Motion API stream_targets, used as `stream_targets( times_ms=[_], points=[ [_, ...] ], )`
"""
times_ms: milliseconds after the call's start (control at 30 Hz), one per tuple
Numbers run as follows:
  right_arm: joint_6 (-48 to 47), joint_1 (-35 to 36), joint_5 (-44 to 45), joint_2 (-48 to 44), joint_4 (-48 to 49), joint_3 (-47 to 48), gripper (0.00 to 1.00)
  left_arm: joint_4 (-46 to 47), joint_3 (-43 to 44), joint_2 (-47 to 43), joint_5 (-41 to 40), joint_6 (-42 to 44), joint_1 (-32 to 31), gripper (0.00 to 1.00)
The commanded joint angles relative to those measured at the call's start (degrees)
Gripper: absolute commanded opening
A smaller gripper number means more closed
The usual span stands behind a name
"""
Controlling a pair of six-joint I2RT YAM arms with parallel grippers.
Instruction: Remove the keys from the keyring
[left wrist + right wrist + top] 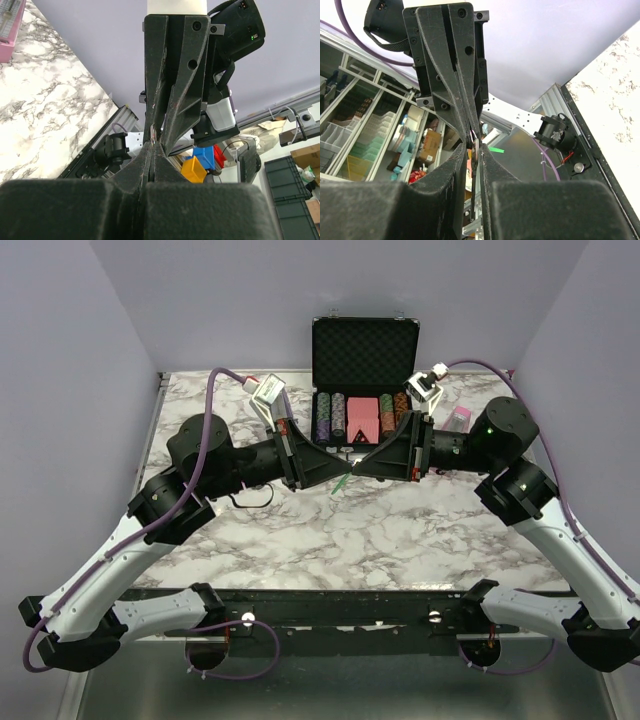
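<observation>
From above, the left gripper [344,468] and right gripper [362,466] meet tip to tip above the middle of the bench, just short of the open chip case [363,350] at the far edge. The keyring [342,484] hangs its green tag just below their tips. A pink object [459,418] stands near the far right corner.

In the left wrist view, the left gripper [152,150] has its fingers pressed together on a thin wire loop of the keyring [152,133].

In the right wrist view, the right gripper [472,150] is narrowed on a silver sliver, apparently the keys [476,150]. The green tag shows just beside it.
</observation>
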Motion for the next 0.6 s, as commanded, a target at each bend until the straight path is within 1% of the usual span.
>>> stream_targets(
  times_ms=[0,333,567],
  points=[
    [-1.2,0.4,0.2,-0.4,-0.1,0.0,0.20,0.9,0.8,-0.5,-1.1,0.2,-0.3,0.00],
    [0.8,0.4,-1.8,-1.0,3.0,-1.4,0.01,-0.5,1.2,-0.7,1.8,1.1,-0.3,0.00],
    [1.1,0.4,-3.1,-0.6,3.5,-1.2,0.01,-1.2,1.2,-0.3,5.2,1.9,-0.3,0.00]
  ],
)
